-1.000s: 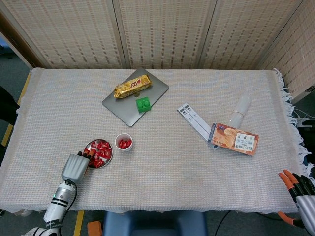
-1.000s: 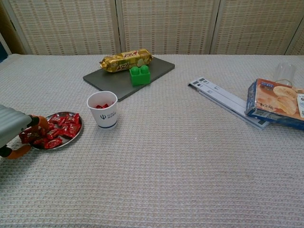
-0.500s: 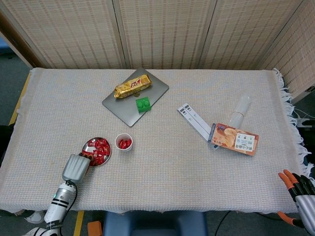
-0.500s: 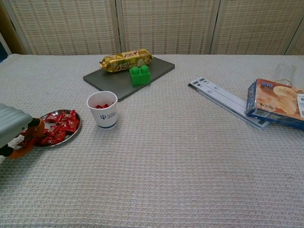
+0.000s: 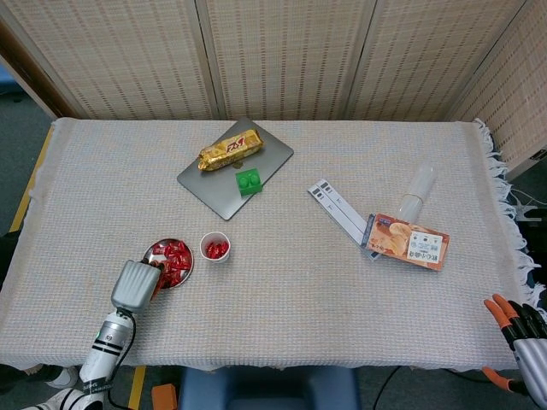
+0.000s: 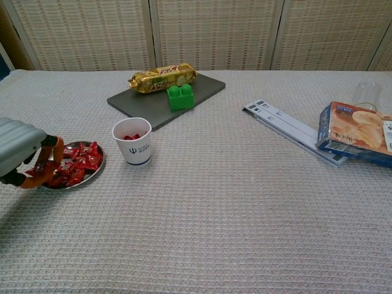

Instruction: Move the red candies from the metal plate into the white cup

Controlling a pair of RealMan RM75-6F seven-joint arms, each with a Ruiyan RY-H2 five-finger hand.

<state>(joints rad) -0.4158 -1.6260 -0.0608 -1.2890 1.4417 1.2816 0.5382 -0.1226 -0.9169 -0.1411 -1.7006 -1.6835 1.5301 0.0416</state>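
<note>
The metal plate [image 5: 168, 241] [image 6: 101, 166] sits near the table's front left with a heap of red candies [image 5: 176, 256] [image 6: 81, 162] on it. Just right of it stands the white cup [image 5: 214, 248] [image 6: 133, 147], upright, with a few red candies inside. My left hand [image 5: 137, 283] [image 6: 23, 153] reaches over the plate's near-left edge, its fingers [image 6: 48, 160] curled down among the candies. Whether a candy is pinched between them is hidden. My right hand [image 5: 519, 330] hangs off the table's front right corner, fingers extended and holding nothing.
A grey slab [image 5: 235, 166] at the back carries a gold snack bar [image 5: 229, 149] and a green block [image 5: 249, 181]. To the right lie a white strip [image 5: 338, 208], a cracker box [image 5: 408, 242] and a clear cup [image 5: 418, 192].
My left hand has lifted a little and shifted toward the plate's middle. The plate slid slightly away from the table's front edge a moment earlier. The right hand has stayed still.
</note>
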